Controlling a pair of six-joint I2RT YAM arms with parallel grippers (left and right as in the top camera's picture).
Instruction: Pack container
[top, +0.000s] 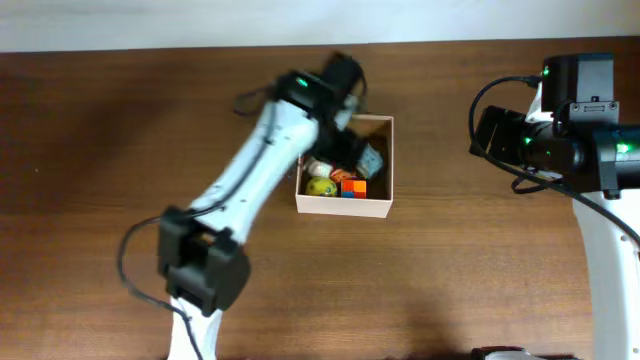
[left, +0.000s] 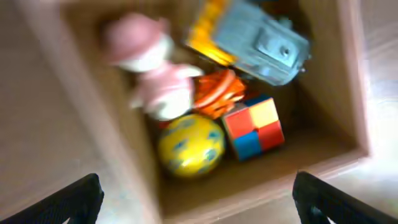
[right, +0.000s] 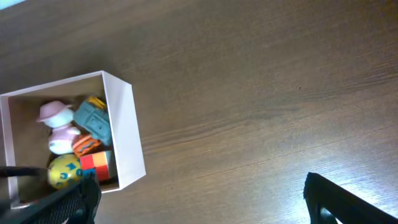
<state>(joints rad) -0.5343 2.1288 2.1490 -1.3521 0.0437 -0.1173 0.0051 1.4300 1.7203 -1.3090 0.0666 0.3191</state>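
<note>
Some of the container (top: 345, 208) hidden beneath left arm (top: 250, 170)

The table (top: 100, 150) is of dark brown wood, and its grain runs from left to right. Beyond its far edge lies a plain white band (top: 150, 20); I cannot tell if it is wall or floor. Soft light gives a pale shine on the wood at the right side.

Cream container (right: 124, 134), yellow ball (left: 189, 146), red-yellow-blue cube (left: 254, 127), pink figure (left: 152, 74), blue truck (left: 261, 40)

Both end effectors (left: 196, 190) (right: 200, 183) splayed wide
</note>
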